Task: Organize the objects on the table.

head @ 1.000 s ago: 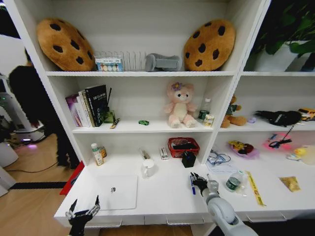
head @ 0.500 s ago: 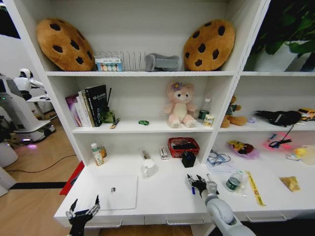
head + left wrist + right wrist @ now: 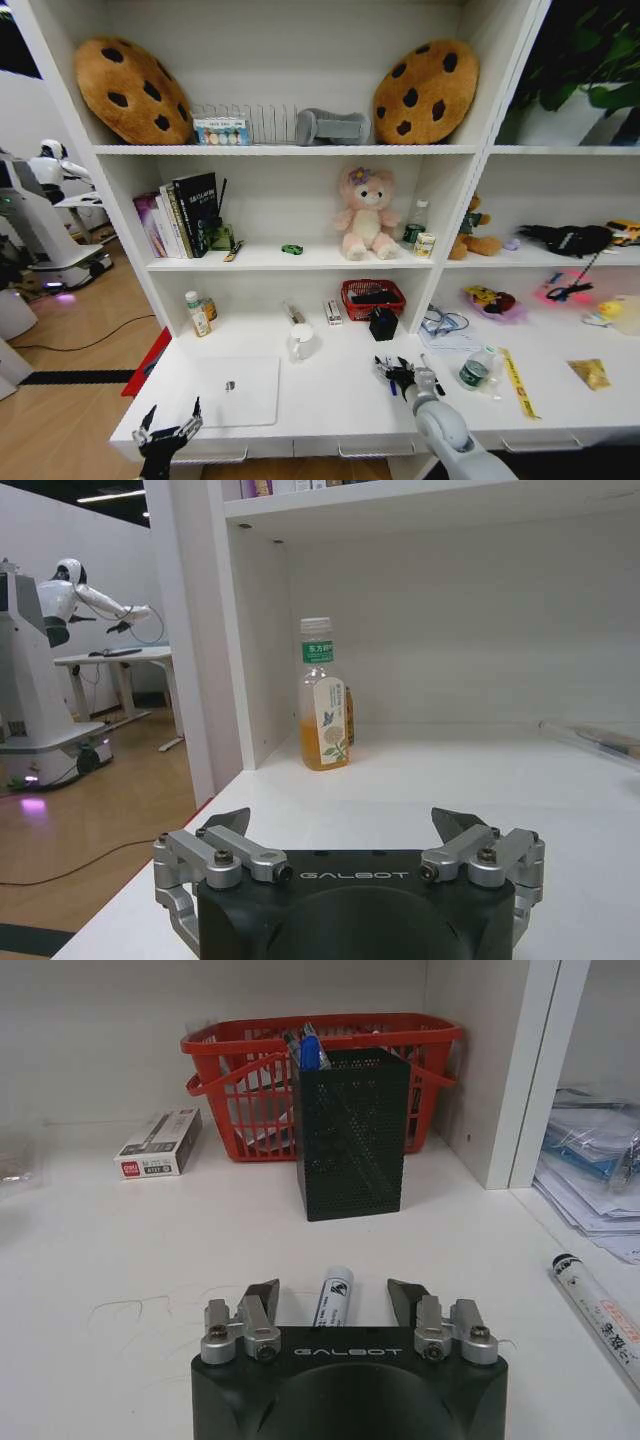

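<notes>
Hovering low right of centre in the head view, the right tool (image 3: 398, 372) straddles a blue pen (image 3: 392, 384) on the white tabletop (image 3: 330, 395); the left tool (image 3: 168, 435), lower left, gapes empty. In the right wrist view, spread fingers (image 3: 262, 1300) flank the pen (image 3: 331, 1295) untouched, before a black mesh holder (image 3: 351, 1132).

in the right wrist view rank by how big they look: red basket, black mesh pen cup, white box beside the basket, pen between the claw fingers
1. red basket, widest even though farthest back
2. black mesh pen cup
3. white box
4. pen, partly hidden under the right claw, so its full length is unsure; it could rival the box.
</notes>
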{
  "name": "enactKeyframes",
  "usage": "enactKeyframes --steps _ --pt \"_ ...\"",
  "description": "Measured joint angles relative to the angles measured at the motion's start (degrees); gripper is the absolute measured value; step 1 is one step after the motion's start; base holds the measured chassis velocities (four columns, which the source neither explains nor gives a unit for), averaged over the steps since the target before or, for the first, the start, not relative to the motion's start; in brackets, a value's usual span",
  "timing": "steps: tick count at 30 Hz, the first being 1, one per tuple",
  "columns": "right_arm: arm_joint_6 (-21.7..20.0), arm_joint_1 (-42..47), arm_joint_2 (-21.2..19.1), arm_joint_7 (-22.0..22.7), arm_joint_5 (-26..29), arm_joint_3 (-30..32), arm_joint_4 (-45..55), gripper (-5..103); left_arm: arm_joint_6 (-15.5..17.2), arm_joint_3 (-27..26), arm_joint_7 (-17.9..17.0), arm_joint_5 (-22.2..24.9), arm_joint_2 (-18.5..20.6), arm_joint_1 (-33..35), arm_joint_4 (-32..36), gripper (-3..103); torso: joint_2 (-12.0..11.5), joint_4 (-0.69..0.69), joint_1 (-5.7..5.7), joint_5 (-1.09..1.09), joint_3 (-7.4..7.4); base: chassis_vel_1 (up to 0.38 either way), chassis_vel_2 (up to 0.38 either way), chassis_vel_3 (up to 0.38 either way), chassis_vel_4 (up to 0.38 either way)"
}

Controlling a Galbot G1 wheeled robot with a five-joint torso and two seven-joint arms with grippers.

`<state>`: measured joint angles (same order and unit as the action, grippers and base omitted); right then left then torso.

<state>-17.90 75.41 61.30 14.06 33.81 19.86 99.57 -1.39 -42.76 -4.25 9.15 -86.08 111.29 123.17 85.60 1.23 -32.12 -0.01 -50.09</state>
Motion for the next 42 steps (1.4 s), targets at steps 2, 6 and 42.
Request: enactKeyframes --steps 2,6,42 --pt "0.03 0.06 0.01 -0.02 -0.03 -0.01 -0.05 63 -0.06 0.12 -0.04 0.00 -0.02 -0.09 0.00 99 0.00 0.00 0.00 0.00 0.00 0.000 0.000 0.000 0.000" --pt "0.11 -0.11 -0.10 -0.27 1.21 -0.35 -0.27 47 -0.32 0.46 -0.22 -0.07 -0.11 -0.15 0.02 99 0.00 0.01 0.00 -0.02 0.01 0.000 0.000 0.000 0.000" --pt "11.85 -16.66 -7.03 -11.72 3.04 -0.53 -6.29 13 -1.48 3.18 -0.48 -2.75 -1.31 0.97 0.00 98 -0.01 -0.01 0.00 0.02 -0.01 0.000 0.000 0.000 0.000"
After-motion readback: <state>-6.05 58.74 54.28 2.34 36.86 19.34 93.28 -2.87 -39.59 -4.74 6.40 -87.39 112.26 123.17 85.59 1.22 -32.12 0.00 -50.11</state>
